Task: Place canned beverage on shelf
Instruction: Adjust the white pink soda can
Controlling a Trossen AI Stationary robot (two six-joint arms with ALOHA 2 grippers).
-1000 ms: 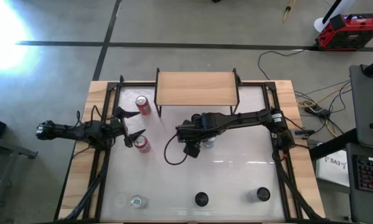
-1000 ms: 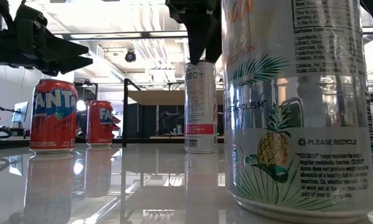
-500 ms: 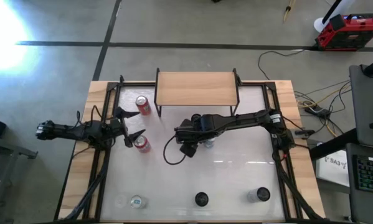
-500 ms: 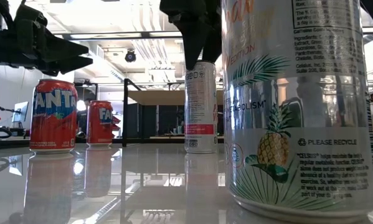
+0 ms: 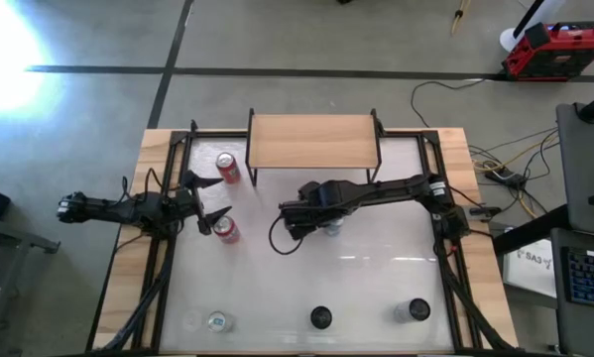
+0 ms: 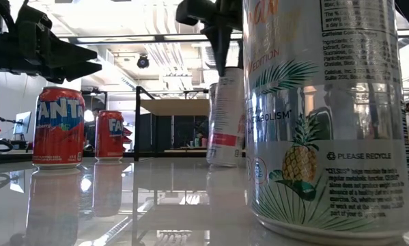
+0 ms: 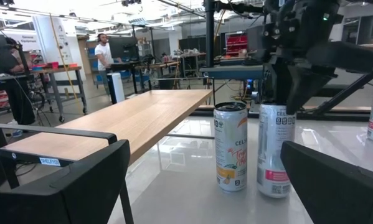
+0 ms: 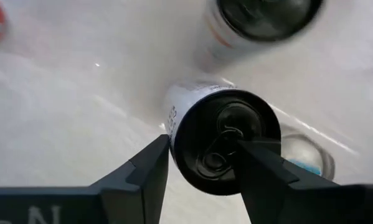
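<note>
The shelf, a tan wooden top on thin black legs, stands at the table's far edge. A slim white can with a black top stands tilted near the table's middle, just in front of the shelf. My right gripper comes down on its top and is still closing on it. Beside it stands a pale pineapple-print can. My left gripper waits open at the table's left side, level, next to two red Fanta cans. My right gripper is closing on the white can's top end from above, fingers pointing steeply down. One finger lies against the outer wall just below the rim; the other finger reaches over the black lid. The can leans, its base low by the table.
A large pineapple-print can stands close to the low camera at the near edge, with two more cans along that edge. Black frame rails run along the table's sides.
My right gripper has stayed over the white can and rolled about its own pointing line. The can, upright a second ago, now leans with its top tipped over while its base stays in about the same spot.
</note>
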